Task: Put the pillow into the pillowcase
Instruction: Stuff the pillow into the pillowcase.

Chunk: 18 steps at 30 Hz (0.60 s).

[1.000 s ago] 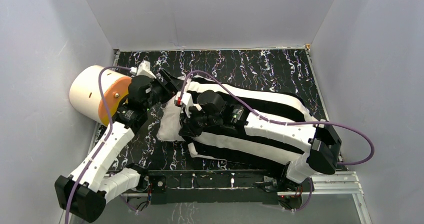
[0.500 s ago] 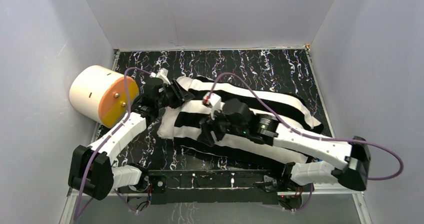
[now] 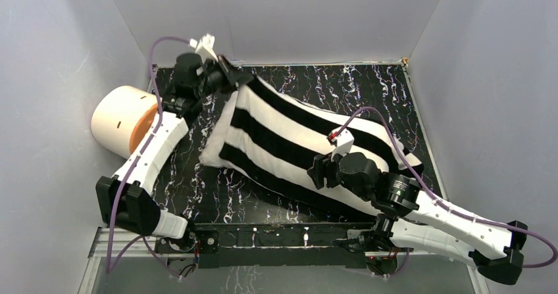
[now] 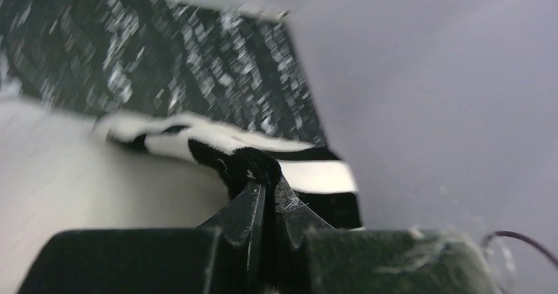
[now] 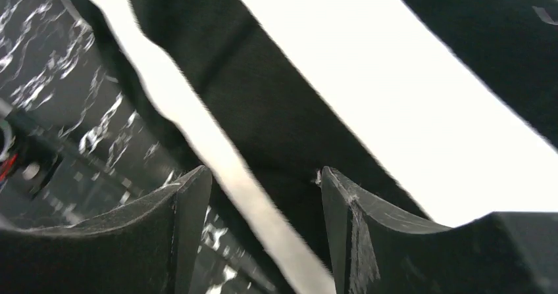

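Note:
The black-and-white striped pillowcase (image 3: 296, 133) lies diagonally across the table, plump with the pillow inside it. A strip of the white pillow (image 3: 212, 153) shows at its lower-left end. My left gripper (image 3: 235, 80) is raised at the back left, shut on a black fold of the pillowcase's upper corner (image 4: 253, 162); it holds that corner off the table. In the left wrist view the pillow's pale surface (image 4: 79, 169) fills the left. My right gripper (image 3: 316, 174) is open over the pillowcase's near edge. The pillowcase (image 5: 408, 97) lies below its fingers (image 5: 260, 175), not pinched.
A cream cylinder with an orange face (image 3: 122, 120) lies at the table's left edge beside my left arm. Grey walls close in the back and both sides. The black marbled tabletop (image 3: 329, 83) shows behind the pillowcase and at the near left.
My left gripper closed on the pillowcase's corner and lifted it toward the back left. My right gripper opened, let go and drew back to the right. More of the pillow is covered.

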Available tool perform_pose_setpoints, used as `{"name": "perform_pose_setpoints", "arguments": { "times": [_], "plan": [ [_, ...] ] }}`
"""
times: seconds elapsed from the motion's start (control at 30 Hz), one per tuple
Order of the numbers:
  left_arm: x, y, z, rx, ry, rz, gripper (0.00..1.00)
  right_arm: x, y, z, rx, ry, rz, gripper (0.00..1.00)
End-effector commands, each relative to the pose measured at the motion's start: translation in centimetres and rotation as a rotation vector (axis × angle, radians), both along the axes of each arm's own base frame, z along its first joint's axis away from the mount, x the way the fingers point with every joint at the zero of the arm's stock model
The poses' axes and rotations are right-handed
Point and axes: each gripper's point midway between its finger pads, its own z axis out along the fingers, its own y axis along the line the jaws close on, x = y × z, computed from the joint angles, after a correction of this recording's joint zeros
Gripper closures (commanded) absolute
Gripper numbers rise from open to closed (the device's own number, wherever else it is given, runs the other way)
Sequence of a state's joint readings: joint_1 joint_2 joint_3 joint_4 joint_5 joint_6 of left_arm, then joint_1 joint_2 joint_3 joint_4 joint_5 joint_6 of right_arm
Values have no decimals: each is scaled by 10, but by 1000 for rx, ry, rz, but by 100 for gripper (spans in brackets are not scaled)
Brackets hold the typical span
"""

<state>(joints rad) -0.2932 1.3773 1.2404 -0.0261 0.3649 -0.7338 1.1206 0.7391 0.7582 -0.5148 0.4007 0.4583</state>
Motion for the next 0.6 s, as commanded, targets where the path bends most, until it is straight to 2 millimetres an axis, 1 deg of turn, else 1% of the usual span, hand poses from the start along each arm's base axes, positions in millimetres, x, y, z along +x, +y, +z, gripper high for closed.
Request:
{"name": "perform_pose_setpoints", "arguments": {
  "times": [0.0, 0.03, 0.07, 0.1, 0.13, 0.17, 0.2, 0.23, 0.27, 0.33, 0.4, 0.43, 0.47, 0.5, 0.57],
  "plan": [
    [9, -14, 173, -165, -432, -124, 100, 57, 10, 22, 44, -253, -101, 31],
    [9, -21, 199, -209, -475, -165, 100, 67, 21, 21, 64, -257, -83, 31],
    [9, -28, 220, -253, -500, -210, 100, 80, 30, 24, 93, -250, -72, 31],
    [7, -33, 240, -291, -524, -249, 100, 95, 39, 23, 119, -231, -62, 31],
    [6, -37, 255, -319, -534, -281, 100, 110, 49, 25, 147, -210, -49, 31],
    [4, -40, 269, -329, -555, -304, 100, 125, 56, 26, 170, -195, -44, 32],
    [3, -42, 278, -325, -567, -314, 100, 140, 66, 27, 190, -183, -30, 33],
    [2, -43, 283, -317, -575, -318, 100, 154, 72, 30, 207, -175, -32, 33],
    [1, -43, 287, -311, -578, -314, 100, 167, 79, 26, 216, -153, -39, 33],
    [3, -41, 280, -299, -553, -292, 100, 185, 89, 17, 229, -114, -46, 32],
    [7, -35, 263, -262, -518, -243, 100, 195, 90, 3, 226, -71, -67, 31],
    [10, -28, 247, -207, -480, -192, 100, 198, 85, -6, 208, -42, -85, 31],
    [20, -21, 225, -143, -432, -130, 100, 199, 77, -11, 181, -24, -110, 31],
    [26, -10, 207, -69, -409, -64, 99, 198, 68, -14, 162, -13, -140, 29],
    [36, 16, 175, 65, -365, 61, 99, 190, 51, -9, 182, 13, -168, 25]
  ]
}}
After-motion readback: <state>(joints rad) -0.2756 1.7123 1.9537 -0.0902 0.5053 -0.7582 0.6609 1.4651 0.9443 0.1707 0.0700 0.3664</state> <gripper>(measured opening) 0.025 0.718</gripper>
